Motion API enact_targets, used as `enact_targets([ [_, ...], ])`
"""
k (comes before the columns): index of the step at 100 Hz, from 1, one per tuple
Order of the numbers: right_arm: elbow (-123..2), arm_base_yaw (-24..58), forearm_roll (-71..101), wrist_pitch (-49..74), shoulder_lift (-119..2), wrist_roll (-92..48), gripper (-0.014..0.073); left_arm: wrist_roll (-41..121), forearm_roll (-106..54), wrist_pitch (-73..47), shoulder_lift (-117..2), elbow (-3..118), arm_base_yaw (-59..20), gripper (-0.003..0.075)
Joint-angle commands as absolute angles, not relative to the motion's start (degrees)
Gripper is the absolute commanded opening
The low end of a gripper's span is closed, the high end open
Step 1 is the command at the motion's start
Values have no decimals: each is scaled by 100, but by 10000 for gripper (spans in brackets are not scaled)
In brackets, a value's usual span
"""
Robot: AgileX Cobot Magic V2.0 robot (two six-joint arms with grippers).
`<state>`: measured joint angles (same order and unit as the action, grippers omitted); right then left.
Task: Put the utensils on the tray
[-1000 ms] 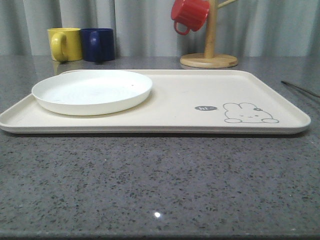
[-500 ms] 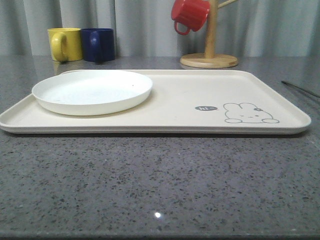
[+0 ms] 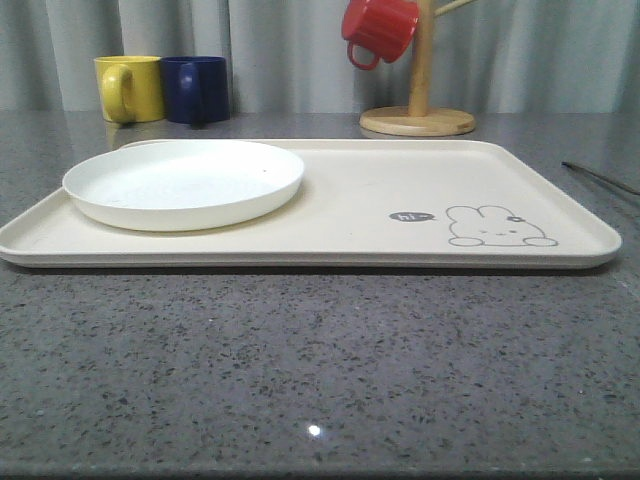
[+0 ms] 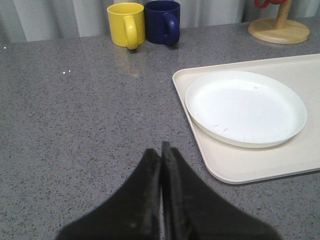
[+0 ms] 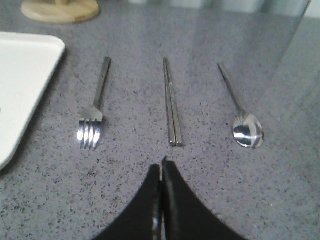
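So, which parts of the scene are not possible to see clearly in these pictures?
- Mug stand, front view: its top is cut off by the upper edge.
- Red mug, front view: its upper part is cut off too.
- Tray, left wrist view: its far side runs past the edge.
- Tray's small grey label, front view: lettering too small to read.

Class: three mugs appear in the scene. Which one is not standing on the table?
The red mug. It hangs on the wooden stand, while the yellow mug and blue mug stand side by side on the table.
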<state>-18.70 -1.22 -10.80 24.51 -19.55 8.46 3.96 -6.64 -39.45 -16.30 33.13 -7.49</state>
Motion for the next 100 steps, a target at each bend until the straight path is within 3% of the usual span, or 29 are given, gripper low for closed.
enact_targets([
  [1,-2535,-136,-1163,2478,-2787,834,-14,335,-689,-3550,-1684,3461,-771,-19],
  [21,-3764,-136,-729,3175,-4329,834,347,335,-689,-3550,-1684,3461,-771,-19],
  [28,-4187,-132,-507,3395,-4795,834,416,335,-689,-3550,-1684,3461,-771,-19],
  [67,-6456,570,-68,5144,-7505,834,423,335,-699,-3542,-1684,3461,-771,-19],
  [100,-7800,592,0,5836,-9229,834,423,335,-699,-3542,-1684,3461,-771,-19],
])
